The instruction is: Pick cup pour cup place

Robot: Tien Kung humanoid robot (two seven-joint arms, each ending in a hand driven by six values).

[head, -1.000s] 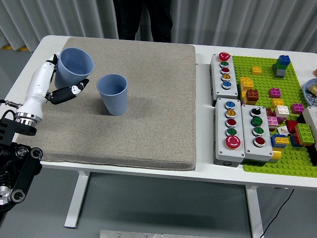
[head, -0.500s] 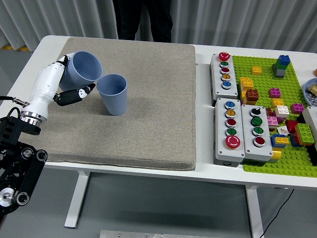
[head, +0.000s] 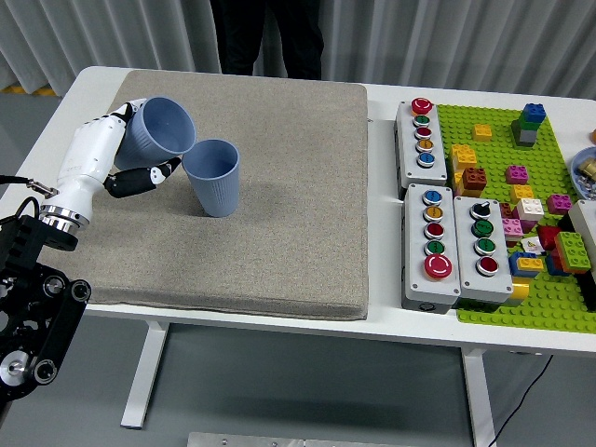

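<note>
- Blue held cup [head: 160, 128] now leans further over than half a second ago, its mouth tipped toward 4 o'clock and its rim touching or just over the rim of the standing cup [head: 213, 177]; a second ago I had it already tilted and just short of it.
- My left hand [head: 115, 154] has come in from 8 o'clock, white forearm angled up toward 1 o'clock, fingers wrapped around the held cup's far side and the black-tipped thumb [head: 154, 172] lying under it.
- Grip is closed on that cup; it is off the grey mat [head: 279, 233].
- Standing cup sits upright on the mat at about 10 o'clock from the mat's centre, unmoved.
- I cannot see any contents in either cup; the held cup's inside looks bare blue.
- Right arm is out of my view.
- Button boxes [head: 447, 223] and a green brick plate [head: 521, 186] lie at 3 o'clock on the white table [head: 391, 321].
- A person in dark clothes [head: 270, 37] stands at 12 o'clock.
</note>
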